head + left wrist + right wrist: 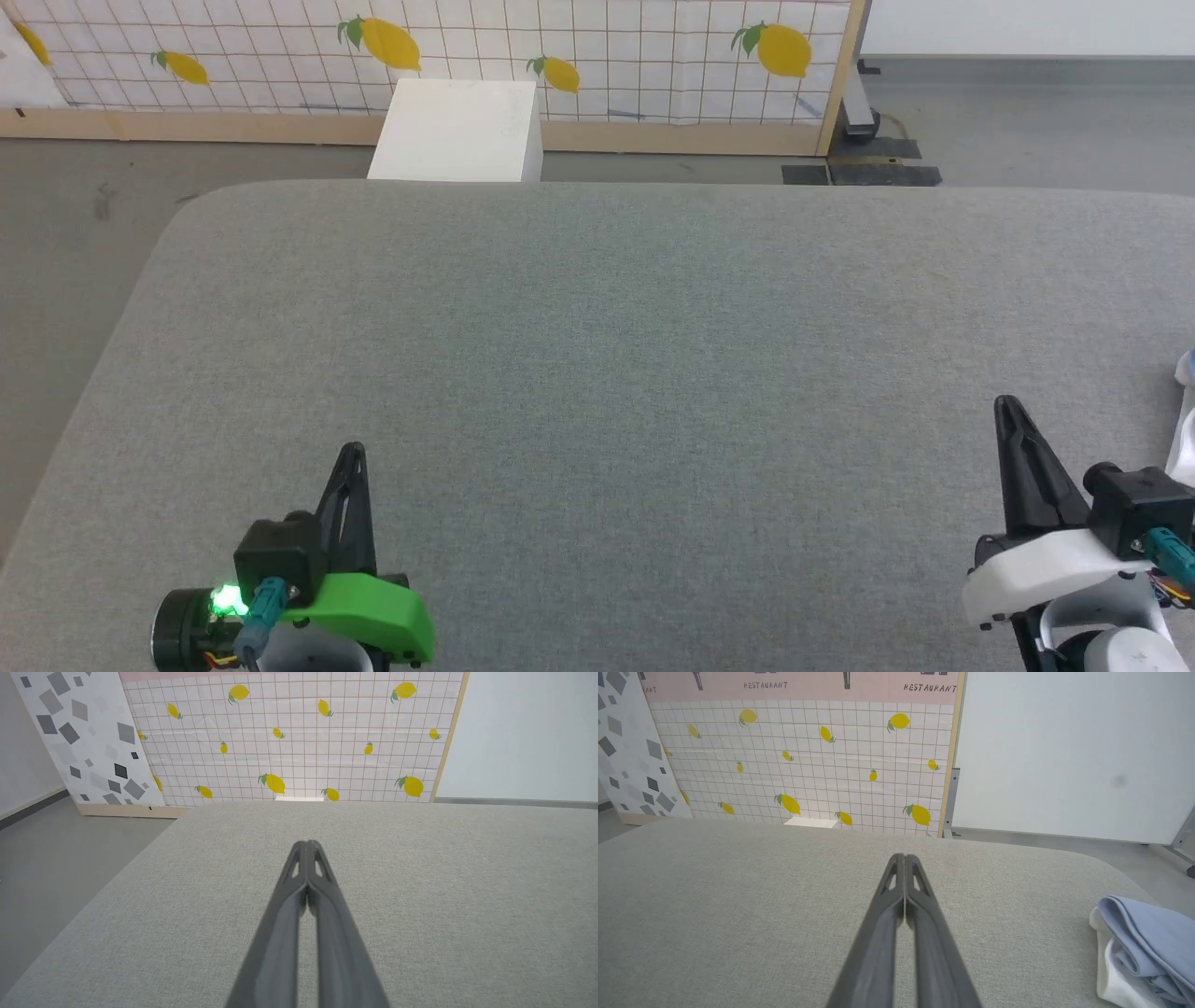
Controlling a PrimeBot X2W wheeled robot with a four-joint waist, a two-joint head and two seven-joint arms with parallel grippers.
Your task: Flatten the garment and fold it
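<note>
Light blue knit with white lining, the garment (1148, 938) lies bunched in a heap on the grey fabric desk (738, 896), toward its right side, near the right tool (905, 857) but apart from it. Both tools hold nothing, fingers pressed together: the left tool (352, 455) is over the desk's near left, the right one over its near right. A white box (457, 131) stands beyond the desk's far edge; I cannot tell what it holds.
</note>
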